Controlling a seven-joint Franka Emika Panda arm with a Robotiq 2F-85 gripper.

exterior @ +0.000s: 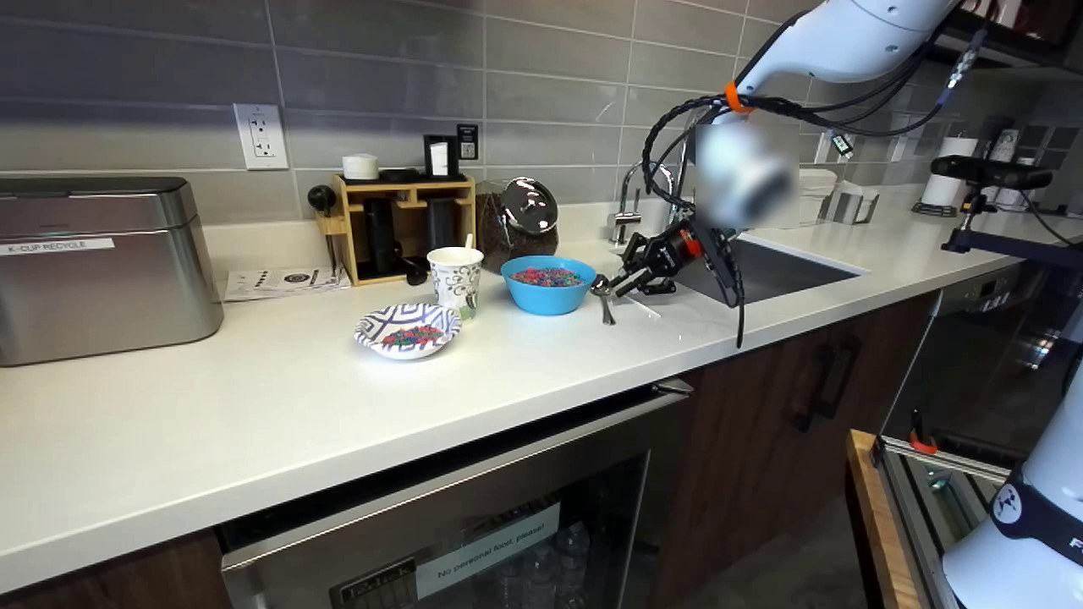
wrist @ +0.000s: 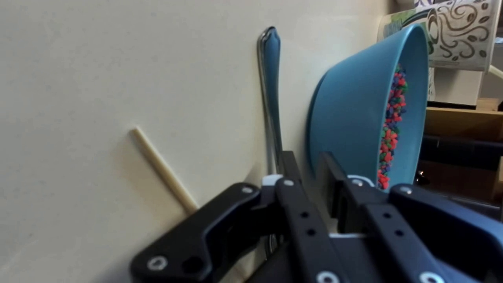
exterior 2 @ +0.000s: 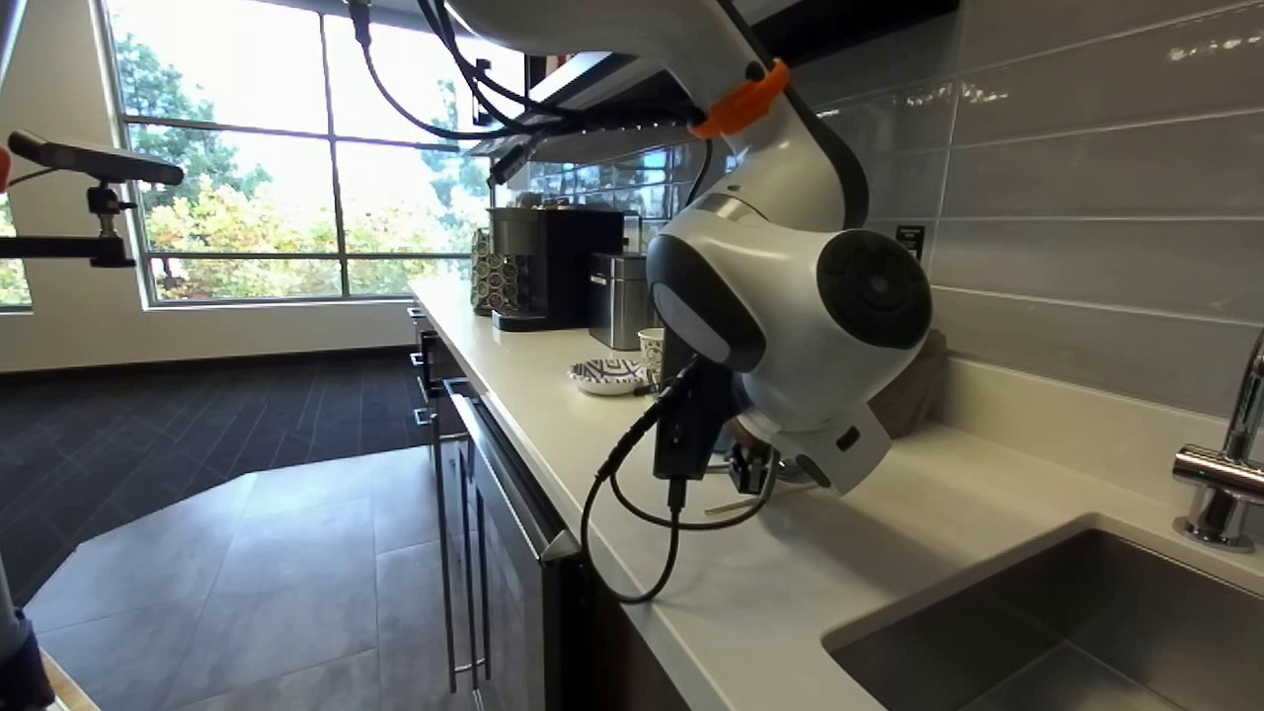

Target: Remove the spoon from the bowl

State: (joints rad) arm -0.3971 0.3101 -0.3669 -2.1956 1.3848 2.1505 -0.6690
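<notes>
White counter (exterior: 254, 397) runs beneath everything. Over it my gripper (wrist: 308, 165) hangs low, fingers slightly parted, nothing visible between them. By the wrist view's clock, the blue bowl (wrist: 349, 106) stands near my fingertips, between one and two. The spoon (wrist: 272, 98) looks to lie on the counter, already outside the bowl and just beside it. Its handle points almost at twelve, long axis twelve to six, and vanishes behind my nine-o'clock finger; whether we touch I can't tell. Any fresh grasp would, I judge, need me to slide toward nine to straddle it; otherwise I should simply lift off. A pale stick (wrist: 164, 169) lies toward nine.
</notes>
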